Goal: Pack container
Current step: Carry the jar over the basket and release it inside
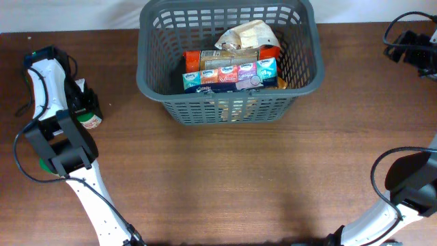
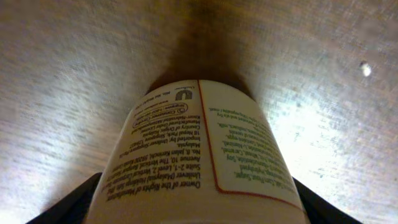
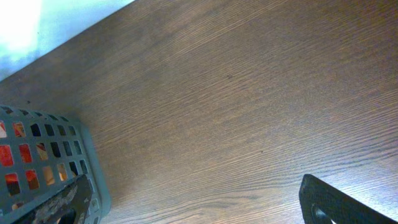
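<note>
The container, a dark grey lattice basket [image 1: 153, 85], stands at the back middle of the table. It holds a row of colourful tissue packs [image 1: 229, 74], an orange packet [image 1: 198, 57] and a beige bag [image 1: 249, 34]. My left gripper [image 1: 83, 104] is at the far left, its fingers against both sides of a white-labelled jar [image 2: 199, 143] that stands on the table; the jar's green part shows in the overhead view [image 1: 90, 120]. My right gripper [image 3: 193, 205] is open and empty, far to the right of the basket.
The brown wooden table [image 1: 225, 178] stretches in front of the basket. The right arm's base [image 1: 410, 184] is at the lower right and cables [image 1: 410, 41] lie at the back right. The left arm's body [image 1: 58, 143] stands at the left edge.
</note>
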Motion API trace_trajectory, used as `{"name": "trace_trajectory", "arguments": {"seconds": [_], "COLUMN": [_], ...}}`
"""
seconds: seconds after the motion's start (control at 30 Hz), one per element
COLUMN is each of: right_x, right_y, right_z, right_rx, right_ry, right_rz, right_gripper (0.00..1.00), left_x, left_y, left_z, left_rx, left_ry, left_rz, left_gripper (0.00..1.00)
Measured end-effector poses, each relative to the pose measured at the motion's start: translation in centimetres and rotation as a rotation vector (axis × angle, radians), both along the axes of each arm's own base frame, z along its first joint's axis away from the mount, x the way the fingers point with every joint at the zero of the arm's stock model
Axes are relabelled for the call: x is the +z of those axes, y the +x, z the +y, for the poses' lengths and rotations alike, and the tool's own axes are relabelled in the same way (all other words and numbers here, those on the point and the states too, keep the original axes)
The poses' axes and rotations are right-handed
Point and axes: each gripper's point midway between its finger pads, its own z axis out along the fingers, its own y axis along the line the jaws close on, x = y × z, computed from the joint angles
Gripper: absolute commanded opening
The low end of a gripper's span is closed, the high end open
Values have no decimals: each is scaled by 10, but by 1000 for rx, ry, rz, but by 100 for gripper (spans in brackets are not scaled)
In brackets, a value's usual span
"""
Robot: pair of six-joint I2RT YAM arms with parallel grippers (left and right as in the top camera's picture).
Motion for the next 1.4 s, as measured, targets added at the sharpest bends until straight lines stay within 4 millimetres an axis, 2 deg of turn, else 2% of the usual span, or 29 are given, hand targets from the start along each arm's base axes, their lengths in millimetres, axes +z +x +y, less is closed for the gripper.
{"name": "trace_trajectory", "arguments": {"seconds": [0.2, 0.27, 0.37, 0.5, 0.53, 0.6, 0.67, 0.7, 0.73, 0.8, 0.87, 0.93, 1.0, 1.07, 1.17, 1.23, 1.4], "right_x": [0, 0, 0, 0, 0, 0, 0, 0, 0, 0, 0, 0, 0, 0, 0, 0, 0], "right_y": [0, 0, 0, 0, 0, 0, 0, 0, 0, 0, 0, 0, 0, 0, 0, 0, 0], "right_z": [0, 0, 0, 0, 0, 0, 0, 0, 0, 0, 0, 0, 0, 0, 0, 0, 0], "right_rx": [0, 0, 0, 0, 0, 0, 0, 0, 0, 0, 0, 0, 0, 0, 0, 0, 1], "right_ry": [0, 0, 0, 0, 0, 0, 0, 0, 0, 0, 0, 0, 0, 0, 0, 0, 0], "right_rz": [0, 0, 0, 0, 0, 0, 0, 0, 0, 0, 0, 0, 0, 0, 0, 0, 0], "right_gripper": [99, 99, 99, 99, 99, 99, 99, 99, 99, 99, 99, 99, 99, 99, 99, 99, 99], "left_x": [9, 22, 51, 109, 140, 187, 243, 281, 300, 354, 392, 415, 416, 406, 377, 351, 281], "left_y": [-6, 1, 24, 56, 67, 79, 88, 87, 85, 72, 54, 33, 14, 5, 12, 29, 70], "left_z": [-3, 0, 7, 5, -1, -15, -36, -55, -67, -111, -156, -206, -248, -280, -315, -326, -328], "left_rx": [0, 0, -1, -23, -49, -106, -194, -264, -307, -465, -633, -830, -1017, -1168, -1330, -1382, -1416], "left_ry": [-13, -1, 41, 73, 82, 91, 109, 122, 129, 147, 152, 137, 103, 68, 40, 53, 73], "left_rz": [33, 1, -122, -341, -445, -594, -764, -866, -914, -1048, -1143, -1204, -1201, -1172, -1096, -1029, -862], "left_gripper": [2, 2, 2, 2, 2, 2, 2, 2, 2, 2, 2, 2, 2, 2, 2, 2, 2]}}
